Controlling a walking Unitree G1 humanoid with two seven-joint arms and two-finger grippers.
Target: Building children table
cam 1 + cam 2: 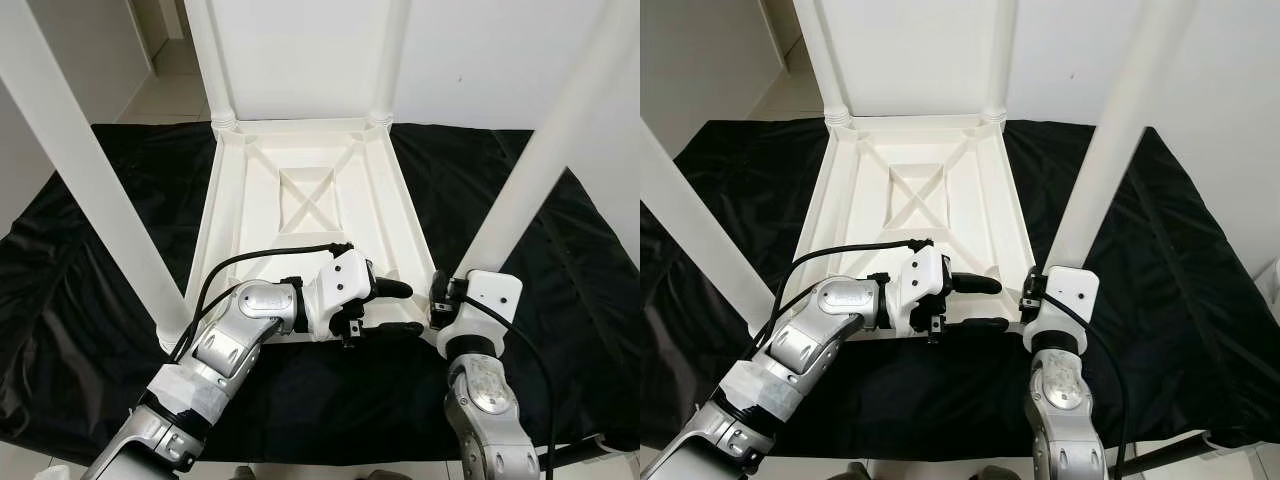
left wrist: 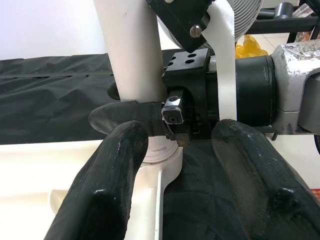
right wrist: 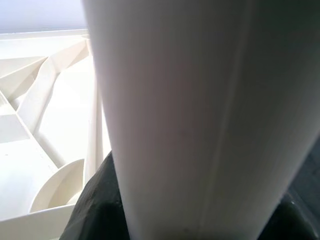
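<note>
White children's table (image 1: 310, 190) lies upside down on a black cloth (image 1: 110, 250), four legs up. Right gripper (image 2: 150, 117) is clamped around the near-right leg (image 1: 540, 150) just above its socket. Left gripper (image 1: 395, 308) has its fingers spread, empty, over the near rim, pointing at that leg.

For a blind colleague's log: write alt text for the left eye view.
A white children's table lies upside down on a black cloth, four white legs rising from its corners. The right gripper is closed around the base of the near right leg, while the left gripper, fingers open, reaches over the table's near edge toward it.
</note>
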